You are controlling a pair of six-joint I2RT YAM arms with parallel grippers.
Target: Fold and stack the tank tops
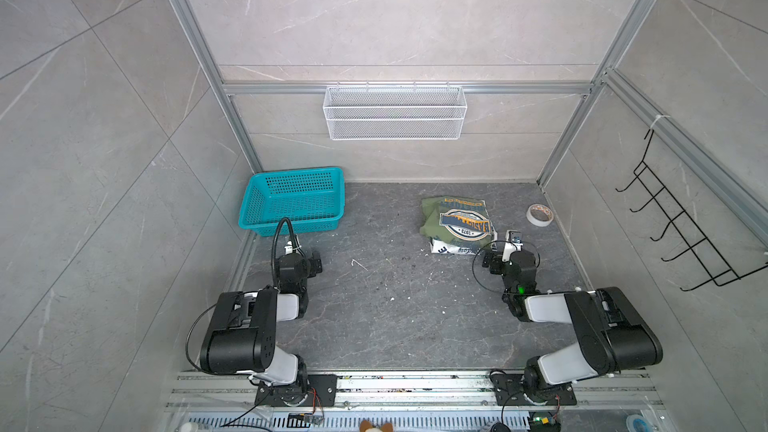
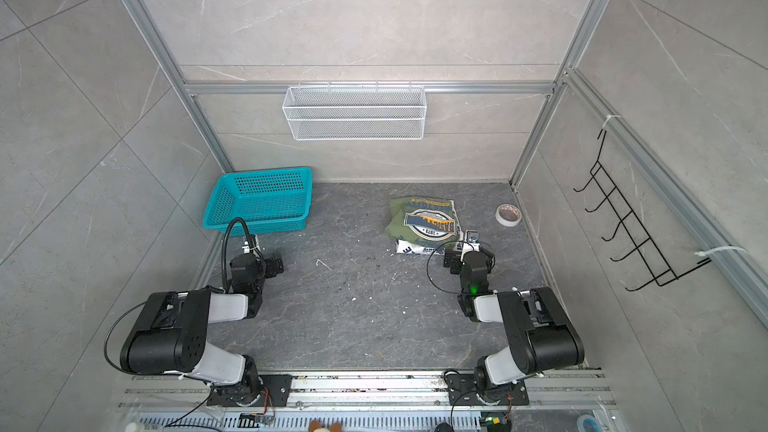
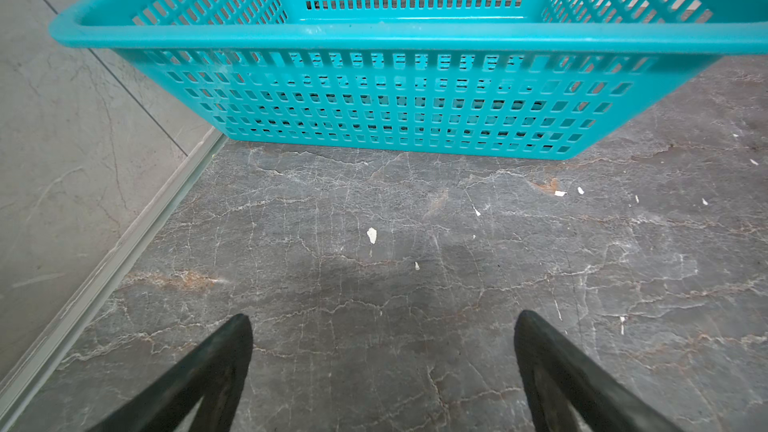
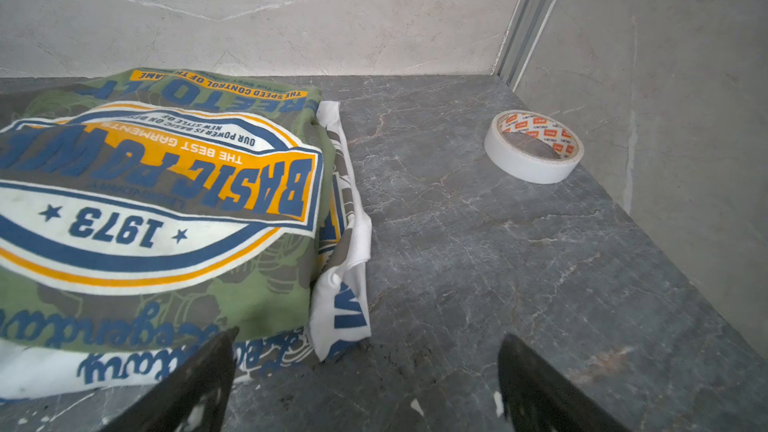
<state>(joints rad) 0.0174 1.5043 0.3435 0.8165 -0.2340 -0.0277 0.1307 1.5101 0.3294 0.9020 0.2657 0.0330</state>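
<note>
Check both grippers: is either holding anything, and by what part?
Nothing is held. The left gripper is open over bare table before the basket; the right gripper is open at the corner of the stacked tops, not closed on them.

The middle of the dark table lies bare, wide room to pass. The teal basket blocks the far left corner, with a strip of bare table between it and the left gripper. The folded tank tops fill the far right; a bare lane runs between them and the tape roll, which sits near the right wall, perhaps touching it.
</note>
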